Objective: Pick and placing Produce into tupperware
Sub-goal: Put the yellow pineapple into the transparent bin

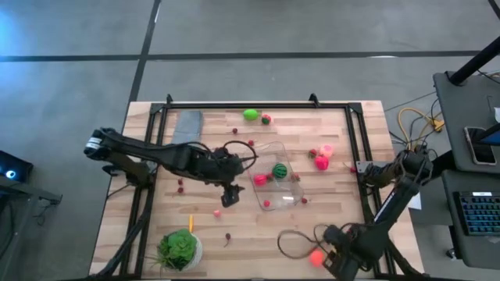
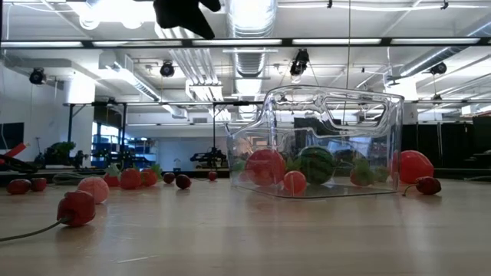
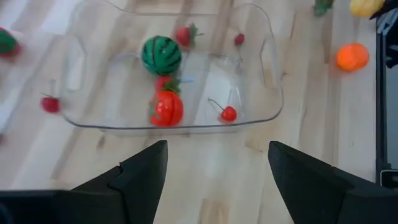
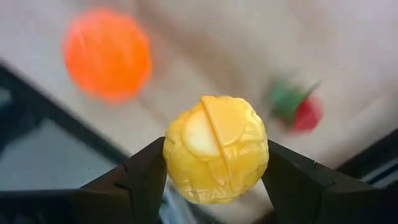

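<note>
The clear tub point(image 1: 277, 183) stands on the table's middle, also in the low view point(image 2: 326, 138) and the left wrist view point(image 3: 174, 68). It holds a striped melon point(image 3: 161, 55), a red fruit point(image 3: 166, 109), a cherry point(image 3: 229, 114) and small berries. My left gripper point(image 1: 229, 195) hovers open above the table just left of the tub, empty point(image 3: 217, 168). My right gripper point(image 1: 336, 250), at the near right edge, is shut on a yellow fruit point(image 4: 216, 149). An orange fruit point(image 1: 316, 256) lies beside it on the table. My right gripper point(image 4: 216, 158) pinches the yellow ribbed fruit across its widest part point(image 4: 171, 158), one finger on each side. The fingers come from above, pointing down at the table. The fruit looks lifted clear, with the orange fruit point(image 4: 107, 53) and a strawberry point(image 4: 301, 109) on the wood below.
A leafy green head in a white bowl point(image 1: 180, 248) sits at the near left, a grey cloth point(image 1: 186, 126) at the far left. A green fruit point(image 1: 250, 115) and pink pieces point(image 1: 322, 160) lie outside the tub, with berries scattered about. A dark cable loop point(image 1: 293, 243) lies near the right arm.
</note>
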You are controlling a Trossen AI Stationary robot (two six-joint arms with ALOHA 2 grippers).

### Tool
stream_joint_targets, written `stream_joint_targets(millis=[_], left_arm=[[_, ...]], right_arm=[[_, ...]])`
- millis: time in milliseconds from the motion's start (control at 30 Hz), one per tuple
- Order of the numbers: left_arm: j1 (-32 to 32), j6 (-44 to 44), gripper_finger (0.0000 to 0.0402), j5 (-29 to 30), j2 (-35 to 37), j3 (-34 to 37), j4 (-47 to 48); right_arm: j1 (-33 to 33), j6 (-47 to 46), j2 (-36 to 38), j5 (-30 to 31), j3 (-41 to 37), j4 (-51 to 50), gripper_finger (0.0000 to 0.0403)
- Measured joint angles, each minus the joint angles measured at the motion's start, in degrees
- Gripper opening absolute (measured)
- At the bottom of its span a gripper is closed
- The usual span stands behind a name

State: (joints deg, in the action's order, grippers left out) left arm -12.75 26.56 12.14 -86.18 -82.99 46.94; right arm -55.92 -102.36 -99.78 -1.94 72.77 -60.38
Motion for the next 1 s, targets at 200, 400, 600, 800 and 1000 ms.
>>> stream_joint_targets(millis=[200, 400, 600, 800, 1000], left_arm=[[-0.1, 0.1, 0.0264, 0.3, 2.1, 5.2, 1.7], [-1.8, 4.4, 0.0264, -1.0, 7.2, 11.7, 1.5], [-3.3, 9.0, 0.0264, 0.6, 14.8, 16.8, 0.8], [-3.5, 15.2, 0.0264, 1.5, 21.9, 23.1, 0.0], [-3.5, 18.2, 0.0264, 3.3, 26.8, 29.1, -2.4]], right_arm=[[6.2, -0.4, 6.5, 16.7, 3.8, -10.7, 0.023], [18.2, 12.5, 11.5, 22.3, 2.7, -5.0, 0.023], [31.4, 32.7, 11.5, 23.0, 2.6, 6.1, 0.0231], [40.6, 40.5, 10.7, 22.0, 2.5, 6.8, 0.0237], [44.2, 43.1, 10.7, 18.6, 2.5, 6.8, 0.029]])
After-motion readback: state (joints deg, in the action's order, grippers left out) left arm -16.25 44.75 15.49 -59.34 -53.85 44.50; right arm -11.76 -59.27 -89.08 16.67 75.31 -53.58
